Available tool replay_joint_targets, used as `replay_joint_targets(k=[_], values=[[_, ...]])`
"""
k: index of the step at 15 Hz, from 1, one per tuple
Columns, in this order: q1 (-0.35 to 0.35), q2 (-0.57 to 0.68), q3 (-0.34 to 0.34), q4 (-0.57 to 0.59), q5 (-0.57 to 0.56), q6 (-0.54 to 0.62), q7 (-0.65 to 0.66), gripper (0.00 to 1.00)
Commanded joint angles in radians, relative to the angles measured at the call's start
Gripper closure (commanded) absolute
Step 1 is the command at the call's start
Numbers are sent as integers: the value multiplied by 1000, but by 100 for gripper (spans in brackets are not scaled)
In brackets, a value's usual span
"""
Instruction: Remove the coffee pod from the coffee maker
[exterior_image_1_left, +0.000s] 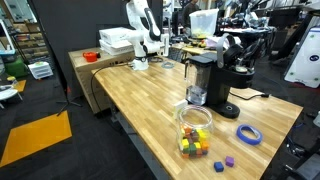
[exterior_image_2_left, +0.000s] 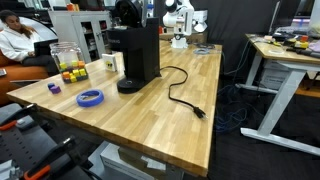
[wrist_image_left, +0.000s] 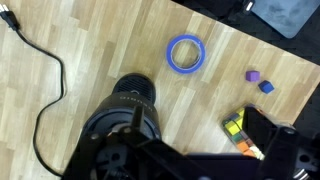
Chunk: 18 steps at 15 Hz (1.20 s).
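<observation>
- Ext. view: coffee maker (exterior_image_1_left: 204, 80) stands upright on the wooden table (exterior_image_1_left: 140, 100), toward the far-right part of the top.
- Dark wrist end of the arm (exterior_image_1_left: 237, 58) sits just beside and above the machine's top. Fingers too small here, can't tell their state.
- Clear jar (exterior_image_1_left: 195, 130) of coloured blocks is in front of the machine, nr the table edge. Blue tape ring (exterior_image_1_left: 248, 133) lies flat beside it, and a purple block (exterior_image_1_left: 228, 160) is nr the corner.
- Ext. view: coffee maker (exterior_image_2_left: 135, 55) is seen from its black side, w/ rounded base on the wood.
- Black power cord (exterior_image_2_left: 178, 90) snakes from the base across the table, plug end lying loose.
- Jar (exterior_image_2_left: 70, 65) is behind-left of the machine and the tape ring (exterior_image_2_left: 90, 98) in front-left, apart from both.
- Wrist view: looks straight down on the machine's round black top (wrist_image_left: 130, 108).
- Gripper (wrist_image_left: 185, 150) is above it, fingers (wrist_image_left: 272, 135) spread wide apart, clamped on nothing.
- Tape ring (wrist_image_left: 185, 53) lies beyond the machine, not touching it. A purple and a blue block are to its right, the cord (wrist_image_left: 50, 85) on the left and the jar (wrist_image_left: 238, 135) by one finger.
</observation>
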Motion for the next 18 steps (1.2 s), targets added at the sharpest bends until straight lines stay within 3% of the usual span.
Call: replay_joint_targets(k=[1, 18], values=[[-16, 62, -5, 31, 27, 41, -8, 0], [-37, 124, 10, 55, -3, 98, 28, 0]])
